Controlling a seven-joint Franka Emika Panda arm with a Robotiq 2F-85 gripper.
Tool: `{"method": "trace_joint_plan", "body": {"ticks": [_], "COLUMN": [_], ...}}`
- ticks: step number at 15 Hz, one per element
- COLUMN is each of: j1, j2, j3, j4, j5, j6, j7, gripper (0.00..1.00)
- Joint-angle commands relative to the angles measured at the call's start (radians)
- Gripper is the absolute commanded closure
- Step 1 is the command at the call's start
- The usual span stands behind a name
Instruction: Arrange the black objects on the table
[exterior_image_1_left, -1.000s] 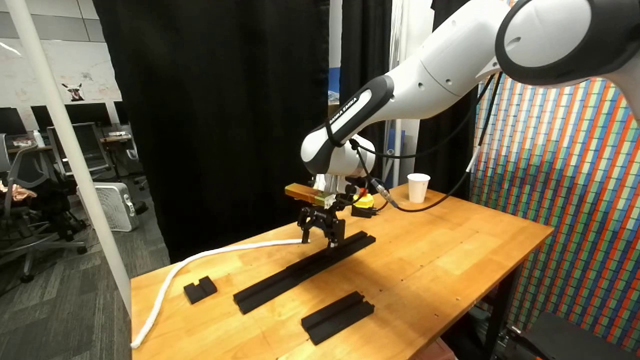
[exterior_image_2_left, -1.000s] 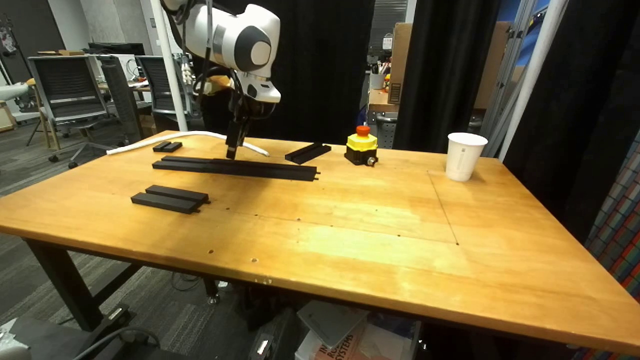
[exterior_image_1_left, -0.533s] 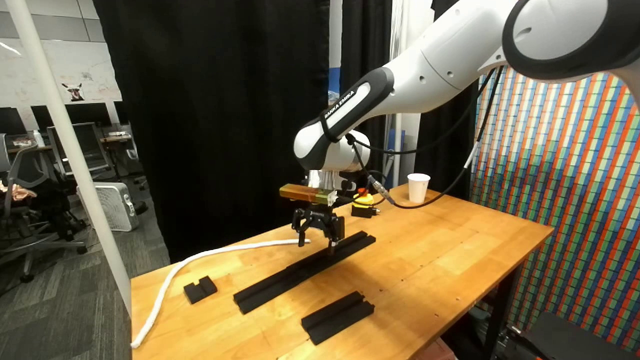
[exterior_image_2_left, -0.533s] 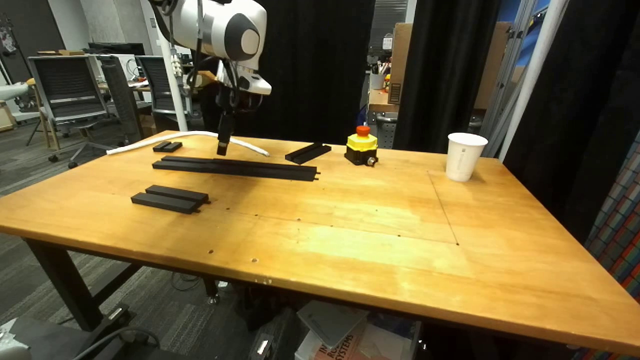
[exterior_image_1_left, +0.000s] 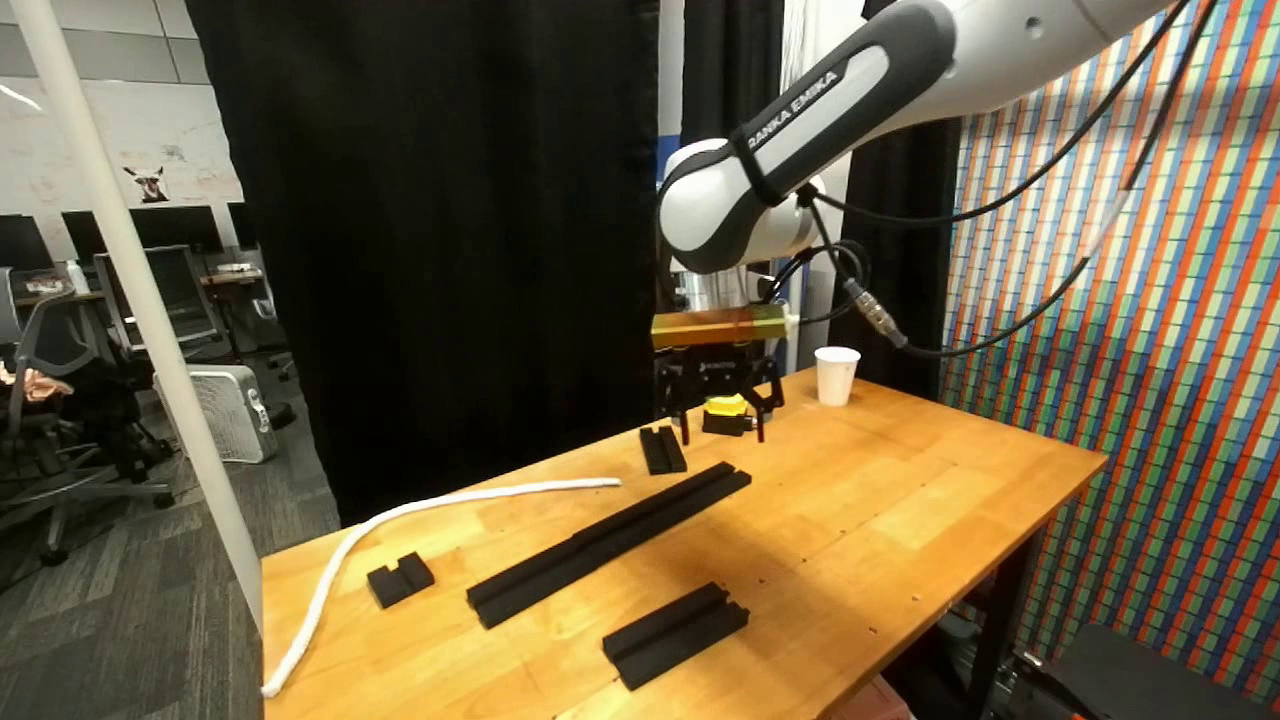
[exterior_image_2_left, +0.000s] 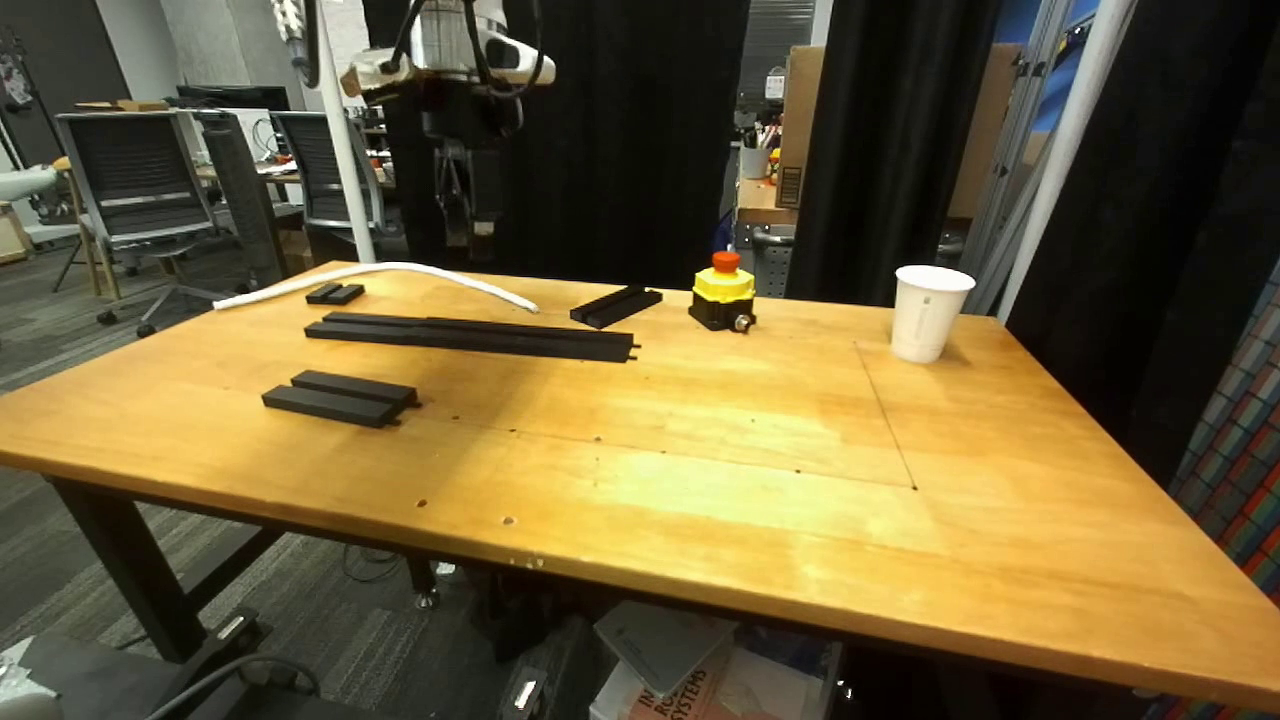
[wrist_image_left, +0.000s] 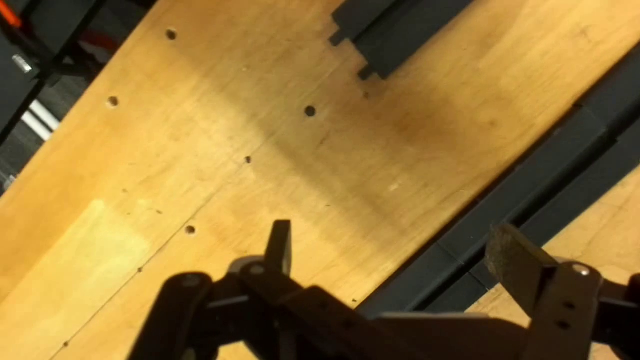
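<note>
Several flat black blocks lie on the wooden table (exterior_image_1_left: 900, 470). A long joined row of black blocks (exterior_image_1_left: 610, 540) (exterior_image_2_left: 470, 337) runs along it; its seams show in the wrist view (wrist_image_left: 530, 175). A shorter grooved block with small pegs (exterior_image_1_left: 675, 637) (exterior_image_2_left: 340, 405) (wrist_image_left: 400, 40) lies apart on the near side of the row. A stubby black block (exterior_image_1_left: 402, 580) (exterior_image_2_left: 335, 294) lies near one table end. Another black block (exterior_image_1_left: 663, 452) (exterior_image_2_left: 617, 306) lies angled near the back edge. My gripper (exterior_image_1_left: 722, 438) (exterior_image_2_left: 469, 232) (wrist_image_left: 390, 230) is open and empty, above the table, touching nothing.
A white rope-like strip (exterior_image_1_left: 450, 497) (exterior_image_2_left: 400, 266) lies along the back edge. A yellow emergency stop with a red button (exterior_image_2_left: 724, 290) stands near the back block, partly behind the gripper in an exterior view (exterior_image_1_left: 727, 405). A white cup (exterior_image_1_left: 836, 375) (exterior_image_2_left: 928, 312) stands farther along.
My gripper has risen and moved away from above the long row, turning as it went. The back block, hidden earlier in an exterior view, now shows there. The blocks have not moved.
</note>
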Motion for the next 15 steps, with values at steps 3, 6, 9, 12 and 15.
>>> {"method": "trace_joint_plan", "body": {"ticks": [3, 6, 9, 12, 15], "j1": [-0.021, -0.038, -0.058, -0.084, -0.126], "j2": [-0.364, -0.533, -0.701, -0.867, -1.035], "j3": [0.014, 0.023, 0.009, -0.021, -0.054], "j4": [-0.29, -0.404, -0.512, -0.601, -0.659], "j5": [-0.08, -0.081, -0.035, 0.024, 0.031], "j6": [0.003, -0.018, -0.026, -0.066, -0.189], "j7": [-0.21, -0.285, -0.374, -0.474, -0.57], "gripper": [0.0, 0.0, 0.0, 0.0, 0.0]}}
